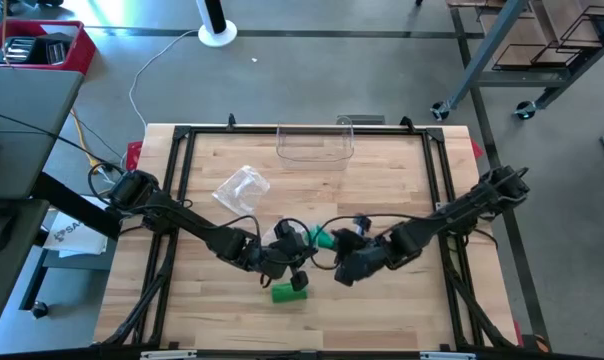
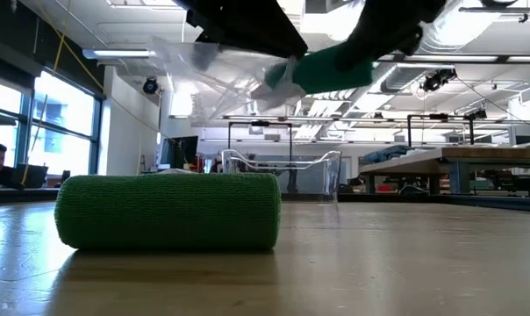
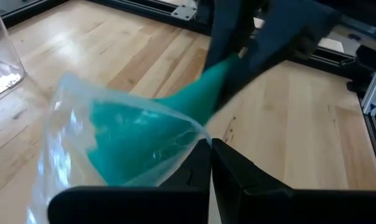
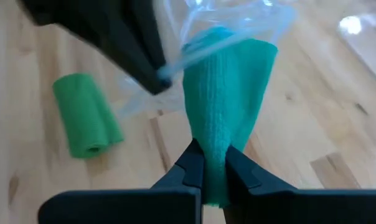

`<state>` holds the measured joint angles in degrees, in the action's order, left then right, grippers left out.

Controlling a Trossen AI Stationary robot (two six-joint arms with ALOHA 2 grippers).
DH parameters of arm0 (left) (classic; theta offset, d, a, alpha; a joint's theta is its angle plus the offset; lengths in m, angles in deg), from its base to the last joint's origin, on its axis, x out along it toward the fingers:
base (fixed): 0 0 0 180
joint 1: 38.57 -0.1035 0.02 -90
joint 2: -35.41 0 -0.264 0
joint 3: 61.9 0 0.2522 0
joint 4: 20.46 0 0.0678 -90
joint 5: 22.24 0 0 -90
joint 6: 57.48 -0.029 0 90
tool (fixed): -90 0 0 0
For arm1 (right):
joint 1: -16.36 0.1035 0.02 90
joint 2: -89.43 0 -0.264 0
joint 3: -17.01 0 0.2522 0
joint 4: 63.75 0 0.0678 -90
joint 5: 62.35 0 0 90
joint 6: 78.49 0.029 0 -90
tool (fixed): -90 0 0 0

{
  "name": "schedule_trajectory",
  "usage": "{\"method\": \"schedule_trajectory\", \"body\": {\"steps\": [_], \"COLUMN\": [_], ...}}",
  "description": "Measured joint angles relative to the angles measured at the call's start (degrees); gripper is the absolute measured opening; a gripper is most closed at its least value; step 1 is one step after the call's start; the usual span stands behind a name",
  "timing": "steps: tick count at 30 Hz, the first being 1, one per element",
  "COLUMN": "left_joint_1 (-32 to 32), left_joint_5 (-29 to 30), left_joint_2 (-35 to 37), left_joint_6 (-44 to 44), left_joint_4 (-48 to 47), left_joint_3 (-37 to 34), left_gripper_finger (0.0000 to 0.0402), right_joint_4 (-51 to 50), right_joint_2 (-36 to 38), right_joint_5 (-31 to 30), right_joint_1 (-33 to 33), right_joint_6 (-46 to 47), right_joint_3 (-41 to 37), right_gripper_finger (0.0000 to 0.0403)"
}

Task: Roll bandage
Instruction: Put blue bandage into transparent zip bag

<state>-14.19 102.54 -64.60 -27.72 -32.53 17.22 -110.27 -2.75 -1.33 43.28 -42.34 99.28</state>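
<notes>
Left gripper (image 3: 210, 155): clenched on bag (image 3: 82, 124).
Right gripper (image 4: 214, 165): pinching bandage (image 4: 228, 93).
Risk: I expect bandage snagging in bag.

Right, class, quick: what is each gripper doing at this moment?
Left gripper: jaws closed on the clear plastic wrapper.
Right gripper: jaws closed on the teal bandage.

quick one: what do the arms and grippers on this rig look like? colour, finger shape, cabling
Both arms are dark, near-black, jointed links with loose black cables looping near the wrists. The left gripper and right gripper each have two flat, matte black fingers tapering to blunt tips on a wide black crossbar. No markings show.
</notes>
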Motion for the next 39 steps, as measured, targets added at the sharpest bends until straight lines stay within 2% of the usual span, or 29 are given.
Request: {"method": "schedule_trajectory", "body": {"steps": [4,6,9,13,22,24,27,32,35,39], "left_joint_1": [0.01,-0.02,-0.31,-0.41,-0.37,-0.35,-0.3,-0.3,-0.31,-0.78], "left_joint_5": [-0.82,-2.73,-6.28,-9.09,-11.61,-11.71,-12.02,-11.92,-11.56,-11.34], "left_joint_2": [0.0,0.0,0.0,0.0,0.0,0.0,0.0,0.0,0.0,0.0], "left_joint_6": [-0.21,-1.31,-2.48,-4.39,-5.43,-5.42,-4.53,-2.78,-2.23,-1.88], "left_joint_4": [-0.27,0.22,1.87,3.56,5.26,4.67,3.85,1.13,-0.42,-0.65], "left_joint_3": [0.0,0.0,0.0,0.0,0.0,0.0,-0.02,0.0,0.0,0.0], "left_gripper_finger": [0.0,0.0,0.0,0.0,0.0,0.0,0.0,0.0,0.0,0.0], "right_joint_4": [3.79,5.18,5.99,7.09,10.9,12.55,13.36,11.28,10.29,10.15], "right_joint_2": [-0.02,-0.02,-0.02,-0.02,-2.75,-3.8,-4.44,-3.11,-1.9,0.03], "right_joint_5": [7.5,8.89,6.92,2.66,3.37,4.36,5.12,5.31,5.69,5.38], "right_joint_1": [-0.68,-0.58,-0.47,-1.45,-2.16,-1.95,-1.77,-1.13,0.06,2.39], "right_joint_6": [-12.1,-18.07,-22.04,-22.26,-26.52,-27.28,-26.77,-20.57,-17.92,-16.68], "right_joint_3": [0.0,-0.02,-0.04,-0.04,-0.02,-0.02,-0.02,-0.02,-0.02,0.0], "right_gripper_finger": [0.0014,0.0017,0.0019,0.002,0.0026,0.0044,0.0092,0.0173,0.0194,0.0198]}}
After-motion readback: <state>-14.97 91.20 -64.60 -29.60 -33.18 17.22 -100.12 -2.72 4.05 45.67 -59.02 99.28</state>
